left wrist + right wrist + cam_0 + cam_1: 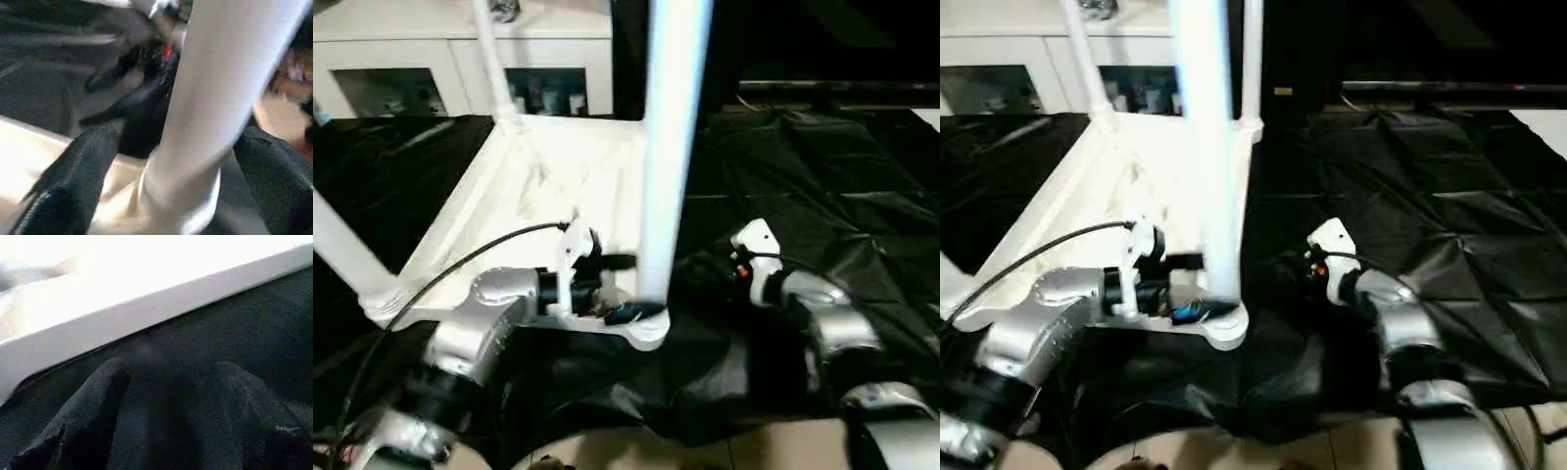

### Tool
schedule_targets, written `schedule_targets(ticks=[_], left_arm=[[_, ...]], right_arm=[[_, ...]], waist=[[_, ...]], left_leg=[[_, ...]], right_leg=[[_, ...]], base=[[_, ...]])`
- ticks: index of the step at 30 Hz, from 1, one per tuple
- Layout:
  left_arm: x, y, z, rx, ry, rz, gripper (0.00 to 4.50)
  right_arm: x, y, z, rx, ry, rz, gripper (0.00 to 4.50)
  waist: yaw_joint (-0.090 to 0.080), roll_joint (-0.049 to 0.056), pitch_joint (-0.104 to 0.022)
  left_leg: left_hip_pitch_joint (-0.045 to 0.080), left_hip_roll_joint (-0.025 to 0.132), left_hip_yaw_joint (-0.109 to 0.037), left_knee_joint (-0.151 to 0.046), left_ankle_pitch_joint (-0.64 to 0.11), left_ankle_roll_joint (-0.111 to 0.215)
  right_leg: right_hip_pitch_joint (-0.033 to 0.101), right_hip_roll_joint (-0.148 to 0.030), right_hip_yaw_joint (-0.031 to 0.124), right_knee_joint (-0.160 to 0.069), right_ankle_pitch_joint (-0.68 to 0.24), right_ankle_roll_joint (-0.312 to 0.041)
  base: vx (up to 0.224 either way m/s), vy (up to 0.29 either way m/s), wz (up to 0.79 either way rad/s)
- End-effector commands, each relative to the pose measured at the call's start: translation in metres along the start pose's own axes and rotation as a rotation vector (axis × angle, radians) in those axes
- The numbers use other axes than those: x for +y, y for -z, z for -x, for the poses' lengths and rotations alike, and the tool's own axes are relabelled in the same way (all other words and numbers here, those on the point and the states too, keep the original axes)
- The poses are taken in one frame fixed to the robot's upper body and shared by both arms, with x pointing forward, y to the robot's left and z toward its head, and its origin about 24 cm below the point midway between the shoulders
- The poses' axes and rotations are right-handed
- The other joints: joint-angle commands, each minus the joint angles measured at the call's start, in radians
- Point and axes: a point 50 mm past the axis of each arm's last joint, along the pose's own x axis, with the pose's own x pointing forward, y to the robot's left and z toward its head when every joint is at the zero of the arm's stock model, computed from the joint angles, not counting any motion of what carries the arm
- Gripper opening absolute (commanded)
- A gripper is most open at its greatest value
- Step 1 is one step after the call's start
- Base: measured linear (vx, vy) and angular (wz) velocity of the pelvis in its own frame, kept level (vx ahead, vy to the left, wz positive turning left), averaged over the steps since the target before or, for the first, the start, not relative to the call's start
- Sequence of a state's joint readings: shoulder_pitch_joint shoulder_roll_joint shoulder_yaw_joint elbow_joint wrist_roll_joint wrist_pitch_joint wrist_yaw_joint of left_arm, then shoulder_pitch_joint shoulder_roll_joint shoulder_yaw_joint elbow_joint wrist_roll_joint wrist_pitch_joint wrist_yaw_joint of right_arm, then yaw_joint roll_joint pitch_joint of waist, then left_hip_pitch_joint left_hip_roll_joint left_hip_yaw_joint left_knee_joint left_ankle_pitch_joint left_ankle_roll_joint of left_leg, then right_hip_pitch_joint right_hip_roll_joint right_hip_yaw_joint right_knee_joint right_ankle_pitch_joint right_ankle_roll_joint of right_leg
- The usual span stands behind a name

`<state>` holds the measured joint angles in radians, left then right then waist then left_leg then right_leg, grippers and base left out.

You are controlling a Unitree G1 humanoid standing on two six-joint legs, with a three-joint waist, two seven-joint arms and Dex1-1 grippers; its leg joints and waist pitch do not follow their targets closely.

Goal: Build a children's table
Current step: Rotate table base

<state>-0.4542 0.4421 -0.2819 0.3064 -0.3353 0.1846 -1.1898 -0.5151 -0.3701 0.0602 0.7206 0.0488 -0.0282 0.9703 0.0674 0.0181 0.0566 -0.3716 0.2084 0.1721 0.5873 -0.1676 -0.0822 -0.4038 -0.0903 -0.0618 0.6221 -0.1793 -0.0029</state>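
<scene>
The children's table top (524,181) lies upside down on a black cloth, white, with tube legs standing up from its corner sockets. The nearest leg (671,147) rises from the near right corner socket (646,328). My left gripper (181,132) is open, one black finger (73,181) on each side of this leg's base, with gaps showing. My right gripper (168,367) is open and holds nothing. It hovers low over the cloth, just right of that corner, pointing at the top's white edge (146,308). Other legs stand at the far left (489,59), near left (342,245) and far right (1252,59).
The black cloth (822,166) spreads wide to the right of the table top. A white cabinet with glass doors (460,49) stands behind the table. A strip of pale floor (636,450) shows at the near edge. A black cable (460,259) arcs over my left forearm.
</scene>
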Motion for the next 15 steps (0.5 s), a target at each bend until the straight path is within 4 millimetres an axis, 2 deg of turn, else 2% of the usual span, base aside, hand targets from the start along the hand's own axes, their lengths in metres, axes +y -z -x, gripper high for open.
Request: schedule_targets(ticks=[1,2,3,4,7,8,11,14,15], left_arm=[[0.001,0.001,0.001,0.06,0.05,-0.036,3.97],[0.001,0.001,0.001,0.061,0.051,-0.036,3.82],[0.001,0.007,0.006,0.136,0.08,-0.057,3.7],[0.001,0.007,0.006,0.136,0.08,-0.057,3.64],[0.003,0.013,0.013,0.208,0.1,-0.071,3.49],[0.005,0.013,0.014,0.214,0.099,-0.072,3.25],[0.008,0.015,0.017,0.236,0.109,-0.075,3.13],[0.011,0.016,0.019,0.259,0.113,-0.073,2.82],[0.013,0.016,0.02,0.267,0.112,-0.076,2.73]], right_arm=[[0.005,-0.004,0.001,0.008,-0.072,0.023,3.15],[0.005,-0.004,0.001,0.008,-0.074,0.023,3.15],[0.01,-0.006,0.005,0.018,-0.139,0.043,3.15],[0.01,-0.006,0.005,0.018,-0.139,0.043,3.15],[0.015,-0.009,0.01,0.03,-0.214,0.054,3.15],[0.017,-0.01,0.012,0.04,-0.253,0.056,3.15],[0.022,-0.012,0.018,0.064,-0.32,0.067,3.15],[0.022,-0.013,0.02,0.073,-0.331,0.072,3.15],[0.022,-0.013,0.021,0.085,-0.334,0.074,3.15]], waist=[[0.007,0.005,-0.066],[0.007,0.006,-0.067],[0.009,0.001,-0.069],[0.013,0.005,-0.069],[0.015,0.003,-0.072],[0.017,0.003,-0.071],[0.025,0.003,-0.071],[0.031,0.0,-0.069],[0.032,0.003,-0.069]], left_leg=[[0.01,0.013,0.003,-0.07,-0.306,0.026],[0.01,0.013,0.003,-0.07,-0.299,0.025],[0.009,0.014,0.003,-0.071,-0.287,0.026],[0.01,0.016,0.003,-0.069,-0.278,0.031],[0.01,0.016,0.003,-0.068,-0.261,0.036],[0.01,0.015,0.004,-0.067,-0.256,0.039],[0.012,0.017,0.005,-0.068,-0.26,0.04],[0.012,0.016,0.005,-0.07,-0.274,0.034],[0.012,0.017,0.004,-0.07,-0.278,0.028]], right_leg=[[0.048,-0.032,0.033,-0.085,-0.289,-0.196],[0.047,-0.033,0.033,-0.084,-0.276,-0.206],[0.049,-0.033,0.033,-0.082,-0.251,-0.217],[0.048,-0.035,0.034,-0.079,-0.227,-0.224],[0.051,-0.035,0.034,-0.074,-0.185,-0.237],[0.051,-0.034,0.033,-0.074,-0.176,-0.246],[0.051,-0.036,0.034,-0.075,-0.18,-0.246],[0.049,-0.039,0.035,-0.079,-0.222,-0.237],[0.049,-0.042,0.035,-0.08,-0.235,-0.234]], base=[[0.0,0.0,0.0],[0.0,0.0,0.0],[0.0,0.0,0.0],[0.0,0.0,0.0],[0.0,0.0,0.0],[0.0,0.0,0.0],[0.0,0.0,0.0],[0.0,0.0,0.0],[0.0,0.0,0.0]])
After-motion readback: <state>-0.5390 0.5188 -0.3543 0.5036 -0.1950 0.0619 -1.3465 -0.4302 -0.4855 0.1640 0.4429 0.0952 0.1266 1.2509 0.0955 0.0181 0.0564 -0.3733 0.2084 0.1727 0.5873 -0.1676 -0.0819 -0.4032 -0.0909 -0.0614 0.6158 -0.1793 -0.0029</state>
